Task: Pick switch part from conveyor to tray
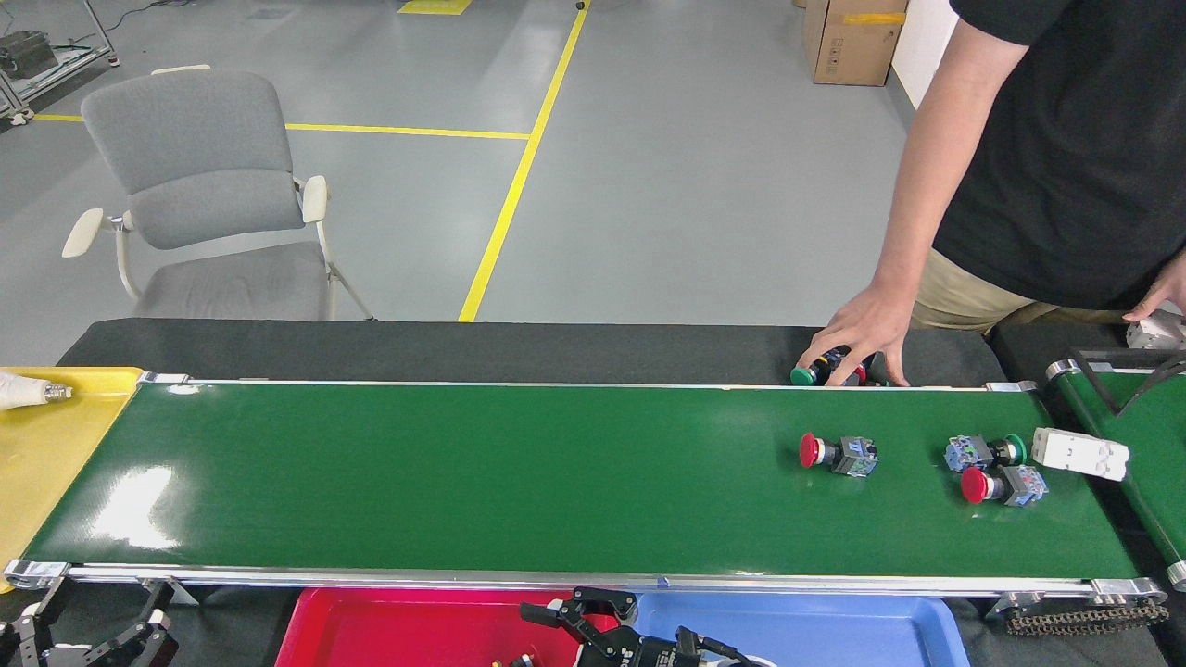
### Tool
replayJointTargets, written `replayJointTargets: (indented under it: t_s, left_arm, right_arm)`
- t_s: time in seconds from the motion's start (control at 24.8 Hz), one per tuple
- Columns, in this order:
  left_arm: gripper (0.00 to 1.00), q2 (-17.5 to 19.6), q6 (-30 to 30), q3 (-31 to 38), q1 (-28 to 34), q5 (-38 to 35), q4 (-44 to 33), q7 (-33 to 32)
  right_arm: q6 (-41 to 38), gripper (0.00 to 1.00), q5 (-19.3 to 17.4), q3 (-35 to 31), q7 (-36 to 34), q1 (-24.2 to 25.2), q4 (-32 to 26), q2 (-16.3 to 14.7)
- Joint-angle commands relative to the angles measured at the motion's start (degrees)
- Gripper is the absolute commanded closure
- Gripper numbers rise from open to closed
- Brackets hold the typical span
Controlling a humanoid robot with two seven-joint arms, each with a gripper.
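- The conveyor (463,472) is a long shiny green belt that runs across the middle of the frame.
- Three switch parts lie on it toward the right: one with a red cap (839,453), and a pair further right, one with a green cap (984,452) just above another red-capped switch (1003,484).
- A white block (1079,452) lies at the right end of the belt, just beside the green-capped one.
- My right hand (579,613) is at the bottom middle of the frame, over the spot where the red tray (371,630) meets the blue tray (834,630). Its black fingers are spread apart. It has nothing in it.
- My left hand (134,641) is in the bottom left corner, below the belt. It is small and dark, and it is wide open.
- A person's hand (857,333) rests on more switch parts (825,372) on the black bench (417,350), at the far edge of the belt.
- A yellow tray (46,454) sits at the left end of the belt.
- A grey chair (204,185) stands in the upper left of the frame.
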Motion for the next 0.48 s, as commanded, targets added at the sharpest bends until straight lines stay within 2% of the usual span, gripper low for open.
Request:
replayJointTargets:
  t_s: [0.0,0.04,0.08,0.12,0.16,0.24,0.44]
  left_arm:
    - [0.0,0.85,-0.02,0.2,-0.09,0.06,-0.4,0.33]
    - [0.0,0.67,-0.02,0.2,-0.09,0.06,-0.4,0.33]
    - [0.0,0.5,-0.02,0.2,-0.09,0.06,-0.48,0.33]
    - [0.0,0.41,-0.02,0.2,-0.09,0.06,-0.48,0.33]
    - [0.0,0.32,-0.02,0.37,0.0,0.15,-0.22,0.33]
    - [0.0,0.41,-0.02,0.63,0.09,0.15,-0.22,0.41]
    - [0.0,0.58,-0.02,0.63,0.09,0.15,-0.13,0.42]
  right_arm:
    - [1.17,0.02,-1.5,-11.4,-0.49,4.18,-4.02,0.52]
    - [2.93,0.02,-1.68,-16.35,-0.58,6.82,-5.7,1.58]
    - [6.09,0.02,-1.68,-22.23,-1.28,10.69,-7.63,3.95]
    - [9.87,0.04,-1.68,-26.37,-2.77,13.77,-9.12,4.74]
    - [13.83,0.05,-1.77,-28.39,-4.88,15.88,-10.18,3.69]
    - [19.45,0.05,-1.68,-28.48,-6.47,17.11,-10.44,2.89]
    - [23.76,0.05,-1.06,-28.39,-6.55,16.31,-10.35,2.72]
